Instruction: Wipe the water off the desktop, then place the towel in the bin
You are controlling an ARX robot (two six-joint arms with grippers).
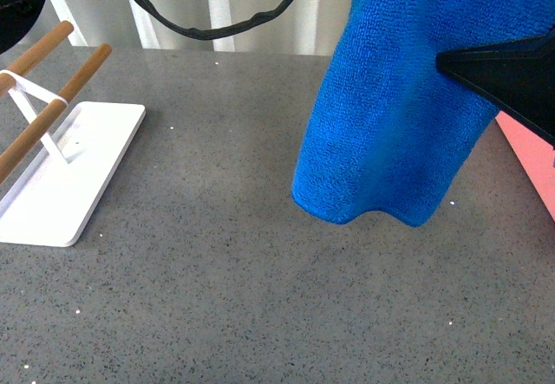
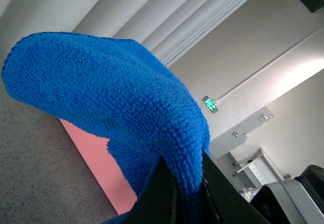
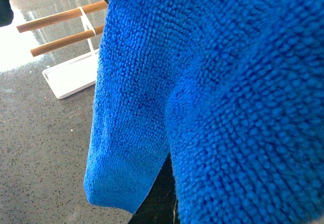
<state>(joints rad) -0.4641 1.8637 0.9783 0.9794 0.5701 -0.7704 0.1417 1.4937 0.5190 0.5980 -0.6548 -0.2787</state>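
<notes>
Desktop point(image 1: 217, 289): grey, speckled, and fills the front view. Towel point(image 1: 390, 115) hangs bunched over its right side; I can't tell if the hem touches. Bin point(image 1: 531, 157) is just a pink sliver at the right edge, behind the towel. White tray point(image 1: 82, 172) with two wooden rods point(image 1: 48, 115) sits on the left, well apart. Only the left wrist view shows the left gripper point(image 2: 188, 186), jaws pinched on a towel fold. Right gripper point(image 1: 486, 65) pokes in black from the right against the cloth; its wrist view is mostly blue pile, so jaw state is unclear. Green sign point(image 2: 210, 104) is unreadable.
</notes>
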